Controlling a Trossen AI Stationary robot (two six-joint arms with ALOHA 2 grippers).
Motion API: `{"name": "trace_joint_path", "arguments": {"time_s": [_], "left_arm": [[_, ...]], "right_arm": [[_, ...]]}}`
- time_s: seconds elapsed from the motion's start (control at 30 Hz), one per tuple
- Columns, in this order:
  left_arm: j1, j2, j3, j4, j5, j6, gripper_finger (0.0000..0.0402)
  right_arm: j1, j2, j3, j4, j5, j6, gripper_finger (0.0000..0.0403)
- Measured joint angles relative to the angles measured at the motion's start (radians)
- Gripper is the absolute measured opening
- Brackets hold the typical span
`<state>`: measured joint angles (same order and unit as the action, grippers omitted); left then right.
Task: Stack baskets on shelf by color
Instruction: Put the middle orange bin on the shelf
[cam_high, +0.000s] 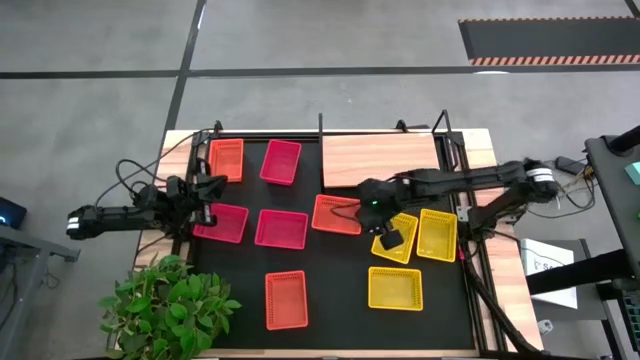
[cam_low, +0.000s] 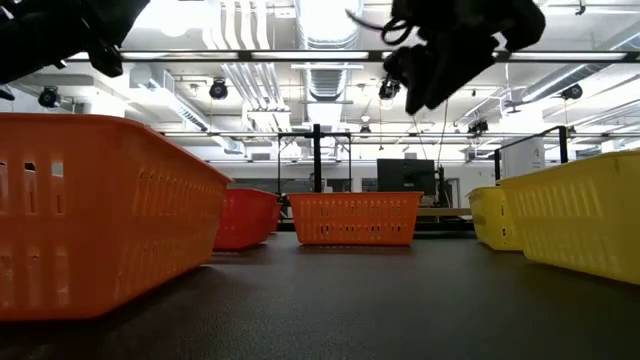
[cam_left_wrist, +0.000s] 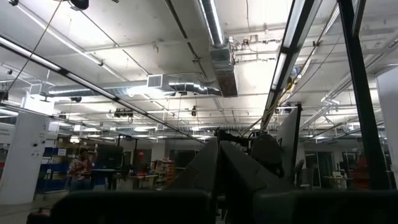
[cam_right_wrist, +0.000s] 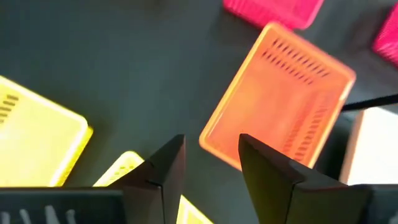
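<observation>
A: Where's the orange basket (cam_high: 336, 214) the move turns on?

B: On the black mat (cam_high: 330, 300), just in front of the shelf (cam_high: 378, 160), by its left corner. Its long axis runs roughly along the shelf's front edge.

A: And the jaws?

B: The right gripper (cam_right_wrist: 211, 162) hangs over the mat just right of that basket, fingers spread, holding nothing; the near rim lies just ahead of the tips.

A: The other arm?

B: The left gripper (cam_high: 207, 190) is closed, well off at the mat's left edge. I'd judge the right arm far nearer.
</observation>
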<state>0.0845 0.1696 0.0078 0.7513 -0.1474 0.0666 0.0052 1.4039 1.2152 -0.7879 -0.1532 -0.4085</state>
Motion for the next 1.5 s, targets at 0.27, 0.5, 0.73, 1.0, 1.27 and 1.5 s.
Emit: {"name": "trace_joint_path", "arguments": {"time_s": [0.27, 0.5, 0.73, 1.0, 1.27, 1.5], "left_arm": [[0.000, 0.000, 0.000, 0.039, -0.011, 0.021, 0.0000], [0.000, -0.001, 0.000, 0.154, -0.011, 0.039, 0.0000], [0.000, -0.007, 0.000, 0.184, -0.011, 0.053, 0.0000], [0.000, -0.008, 0.000, 0.215, -0.011, 0.043, 0.0000], [0.000, -0.009, 0.000, 0.273, -0.011, 0.018, 0.0000], [0.000, -0.007, 0.000, 0.279, -0.011, 0.017, 0.0000]], "right_arm": [[0.001, 0.176, 0.102, -0.147, 0.129, -0.186, 0.0136], [0.006, 0.263, 0.171, -0.190, 0.267, -0.339, 0.0127], [0.019, 0.273, 0.218, -0.319, 0.270, -0.196, 0.0120], [0.127, 0.211, 0.172, -0.328, 0.283, -0.102, 0.0113], [0.167, 0.148, 0.145, -0.334, 0.304, -0.037, 0.0111], [0.167, 0.132, 0.111, -0.337, 0.314, -0.135, 0.0147]]}}
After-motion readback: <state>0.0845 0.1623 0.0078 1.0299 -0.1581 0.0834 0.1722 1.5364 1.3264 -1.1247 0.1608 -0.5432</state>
